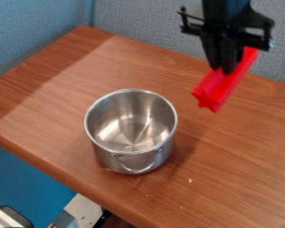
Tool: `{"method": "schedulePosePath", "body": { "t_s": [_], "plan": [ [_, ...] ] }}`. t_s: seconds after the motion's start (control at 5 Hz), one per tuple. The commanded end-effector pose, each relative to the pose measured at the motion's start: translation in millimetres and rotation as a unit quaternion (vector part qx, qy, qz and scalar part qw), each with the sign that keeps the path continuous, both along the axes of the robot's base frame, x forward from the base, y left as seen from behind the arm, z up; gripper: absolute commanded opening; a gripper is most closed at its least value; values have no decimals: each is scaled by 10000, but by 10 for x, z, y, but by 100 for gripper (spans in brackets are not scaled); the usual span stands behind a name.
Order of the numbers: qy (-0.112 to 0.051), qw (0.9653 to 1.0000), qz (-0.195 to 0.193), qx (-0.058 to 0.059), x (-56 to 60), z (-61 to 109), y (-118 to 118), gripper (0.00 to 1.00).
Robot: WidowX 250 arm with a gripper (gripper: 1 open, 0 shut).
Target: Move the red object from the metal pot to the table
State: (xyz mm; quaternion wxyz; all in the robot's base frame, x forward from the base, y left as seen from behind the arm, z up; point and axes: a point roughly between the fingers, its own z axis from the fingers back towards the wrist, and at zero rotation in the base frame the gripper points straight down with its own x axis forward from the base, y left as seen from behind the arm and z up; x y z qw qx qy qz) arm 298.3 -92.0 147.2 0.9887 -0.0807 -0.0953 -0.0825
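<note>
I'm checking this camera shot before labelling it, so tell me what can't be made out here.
- Black gripper: its fingertips blur against the bright red rectangular block; the arm above is cut off by the top edge.
- Shiny silver steel pot: its far outer wall is hidden by the steep viewing angle.
- Brown wood-grain table: its right side runs off the frame.

I see my scene in even, soft light, bright enough throughout, with a straight-edged shadow along the table's back left side. The pot (131, 131) throws pale glare off its rim and streaked reflections across its inside wall. The picture is small and coarse; my gripper (232, 59) and the block (223, 82) look slightly smeared. The lower left corner is dim and blurred.
</note>
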Motion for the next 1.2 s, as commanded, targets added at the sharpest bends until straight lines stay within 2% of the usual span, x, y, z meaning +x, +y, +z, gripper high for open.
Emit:
{"method": "schedulePosePath", "body": {
  "t_s": [0.0, 0.2, 0.4, 0.6, 0.8, 1.0],
  "plan": [
    [-350, 9988, 354, 17, 5, 228, 350, 0],
    [-315, 9964, 777, 132, 79, 130, 764, 0],
    [-247, 9967, 760, 160, 232, -49, 495, 0],
    [-296, 9960, 801, 271, 353, -175, 356, 0],
    [-433, 9932, 1030, 325, 430, -179, 540, 0],
    [-488, 9893, 1322, 365, 509, -190, 789, 0]
  ]
}}
